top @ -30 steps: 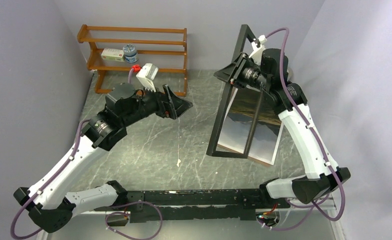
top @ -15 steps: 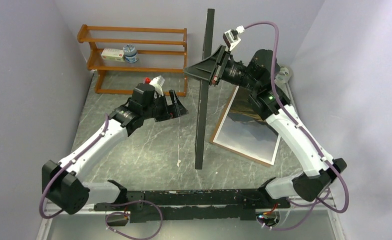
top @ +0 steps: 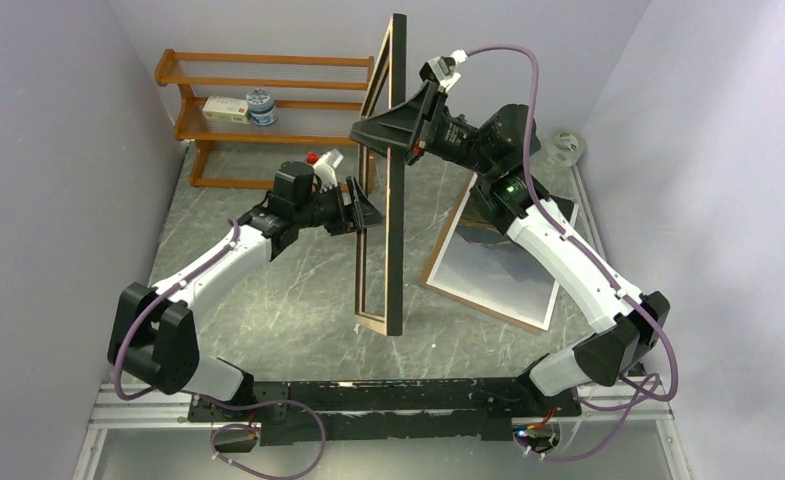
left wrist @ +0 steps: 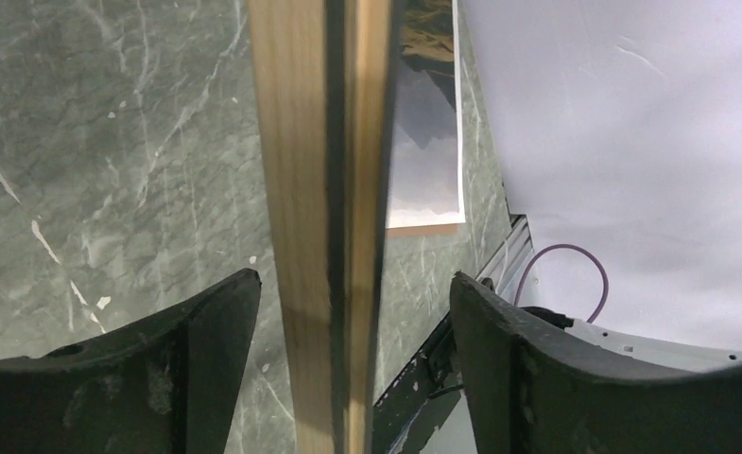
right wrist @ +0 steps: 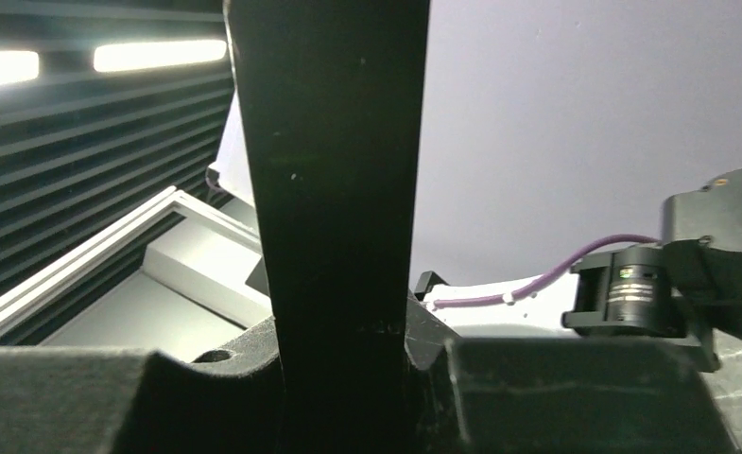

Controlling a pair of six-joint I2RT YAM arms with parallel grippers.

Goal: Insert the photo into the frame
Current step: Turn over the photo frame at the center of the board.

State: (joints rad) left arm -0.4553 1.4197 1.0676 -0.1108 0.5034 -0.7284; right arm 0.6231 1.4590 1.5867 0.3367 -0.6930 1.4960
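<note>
The frame [top: 396, 200] hangs on edge above the table, black front to the right, wood-coloured back to the left. My right gripper [top: 400, 132] is shut on its upper black edge, which fills the right wrist view [right wrist: 329, 142] between the closed fingers [right wrist: 343, 352]. My left gripper [top: 365, 212] is open with the frame's wood-coloured edge [left wrist: 312, 189] between its fingers [left wrist: 348, 312], a gap on each side. The photo [top: 508, 270] lies face up on the table at the right, behind the frame, and shows in the left wrist view [left wrist: 428, 142].
An orange-brown shelf rack [top: 268, 110] with a box and a tin stands at the back left. A clear tape roll [top: 566, 147] lies at the back right. A flat brown backing board [top: 480, 305] lies under the photo. Grey walls close both sides.
My right arm has swung the frame left and turned it, so its wood back shows. My left arm has reached in and its open fingers now straddle the frame's edge.
</note>
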